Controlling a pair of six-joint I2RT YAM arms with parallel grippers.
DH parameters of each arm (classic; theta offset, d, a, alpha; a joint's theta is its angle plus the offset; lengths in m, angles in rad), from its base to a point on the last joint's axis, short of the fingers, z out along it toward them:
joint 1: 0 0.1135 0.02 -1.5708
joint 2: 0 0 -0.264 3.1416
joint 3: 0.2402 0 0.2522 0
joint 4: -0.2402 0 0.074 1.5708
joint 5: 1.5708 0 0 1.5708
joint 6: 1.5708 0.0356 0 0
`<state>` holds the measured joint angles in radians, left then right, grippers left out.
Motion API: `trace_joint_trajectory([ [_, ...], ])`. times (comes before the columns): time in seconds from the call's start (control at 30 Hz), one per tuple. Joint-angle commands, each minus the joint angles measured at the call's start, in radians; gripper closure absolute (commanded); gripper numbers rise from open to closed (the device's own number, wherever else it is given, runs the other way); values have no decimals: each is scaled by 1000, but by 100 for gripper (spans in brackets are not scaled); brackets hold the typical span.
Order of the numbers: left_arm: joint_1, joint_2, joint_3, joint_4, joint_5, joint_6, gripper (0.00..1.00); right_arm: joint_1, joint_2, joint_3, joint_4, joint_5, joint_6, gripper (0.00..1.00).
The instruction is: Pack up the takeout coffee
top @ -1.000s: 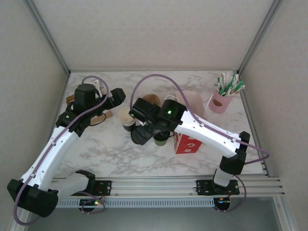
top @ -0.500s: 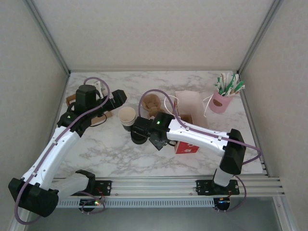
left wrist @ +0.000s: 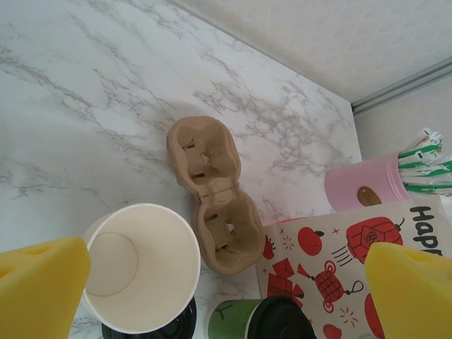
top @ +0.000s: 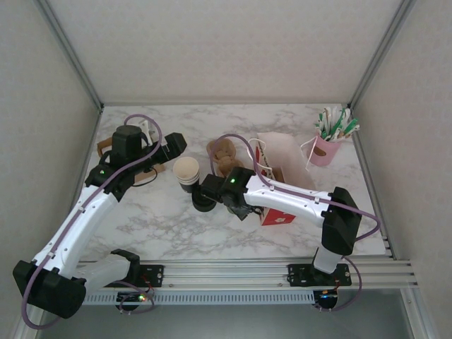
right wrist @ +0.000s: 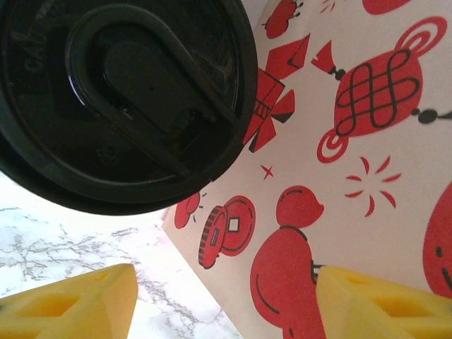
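The takeout coffee, green-sided with a black lid, stands on the marble against the left side of the red-printed paper bag. My right gripper hangs open just above it, one yellow fingertip over the marble and the other over the bag; the lid lies toward the top left of the right wrist view. My left gripper is open too, held high over the cup stack, and sits at the back left in the top view.
A stack of lidless cream-insided cups stands beside loose black lids. A brown cardboard cup carrier lies behind them. A pink cup of straws stands at the back right. The bag stands mid-table.
My right arm has drawn back toward the near edge and lowered its wrist over the coffee beside the bag. The left arm has hardly moved.
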<state>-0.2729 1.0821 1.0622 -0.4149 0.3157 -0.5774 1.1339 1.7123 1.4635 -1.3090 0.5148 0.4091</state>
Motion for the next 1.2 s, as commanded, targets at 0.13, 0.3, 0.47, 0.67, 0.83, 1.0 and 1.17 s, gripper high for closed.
trace_joint_trajectory([
  [0.13, 8, 13, -15, 36, 26, -13, 0, -37, -11, -8, 122, -73, -53, 24],
  [0.3, 7, 23, -15, 34, 35, -10, 0, -65, -4, 0, 203, -156, -95, 22],
  [0.47, 7, 30, -16, 35, 40, -7, 0, -97, 12, 27, 214, -183, -119, 22],
  [0.67, 8, 42, -15, 38, 46, -6, 0, -127, 24, 56, 220, -253, -148, 20],
  [0.83, 6, 45, -15, 40, 46, -7, 0, -151, 16, 59, 229, -304, -158, 18],
  [1.0, 7, 53, -13, 44, 52, -10, 1, -172, 26, 68, 240, -324, -178, 18],
  [1.17, 6, 56, -8, 43, 51, -12, 0, -189, 43, 80, 240, -345, -199, 18],
])
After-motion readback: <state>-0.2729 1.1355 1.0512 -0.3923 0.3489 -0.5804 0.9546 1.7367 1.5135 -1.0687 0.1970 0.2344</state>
